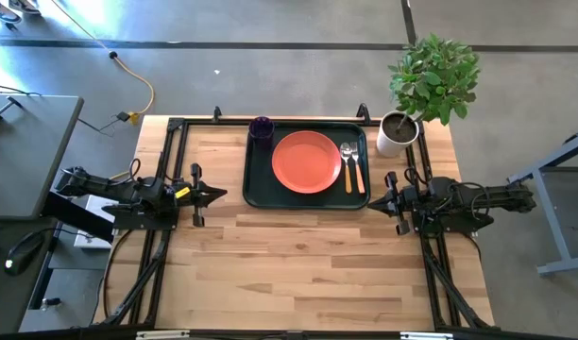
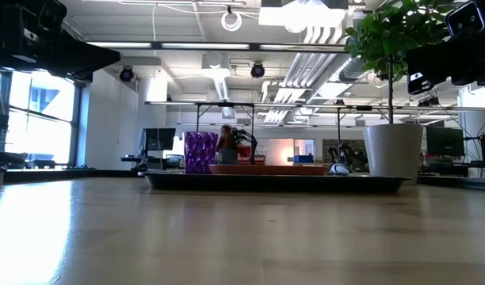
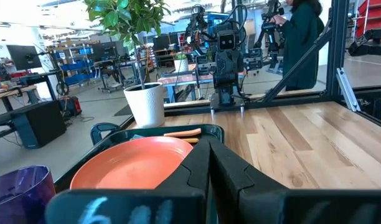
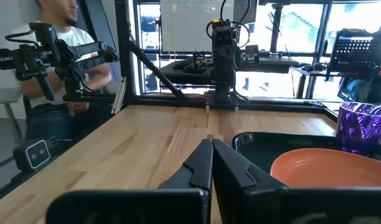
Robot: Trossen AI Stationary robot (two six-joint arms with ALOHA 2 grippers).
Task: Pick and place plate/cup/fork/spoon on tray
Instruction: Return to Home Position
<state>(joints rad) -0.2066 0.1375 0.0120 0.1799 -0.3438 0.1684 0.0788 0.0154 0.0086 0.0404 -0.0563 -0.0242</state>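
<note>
The dark green tray (image 1: 255, 194) lies at the table's far middle. On it rest the orange-red plate (image 1: 306, 161), the purple cup (image 1: 262, 127) at its far left corner, and the fork (image 1: 348, 166) and spoon (image 1: 357, 168) side by side at its right. The plate (image 3: 131, 163) and cup (image 3: 19, 186) show in the left wrist view, and in the right wrist view the plate (image 4: 330, 168) and cup (image 4: 363, 127). My left gripper (image 1: 223, 195) is shut and empty, left of the tray. My right gripper (image 1: 368, 203) is shut and empty, right of the tray.
A potted plant in a white pot (image 1: 399, 133) stands at the far right corner beside the tray. Bare wooden table (image 1: 308, 274) spreads in front of the tray. A person (image 4: 60, 68) sits beyond the table's left side; another stands beyond its right (image 3: 302, 37).
</note>
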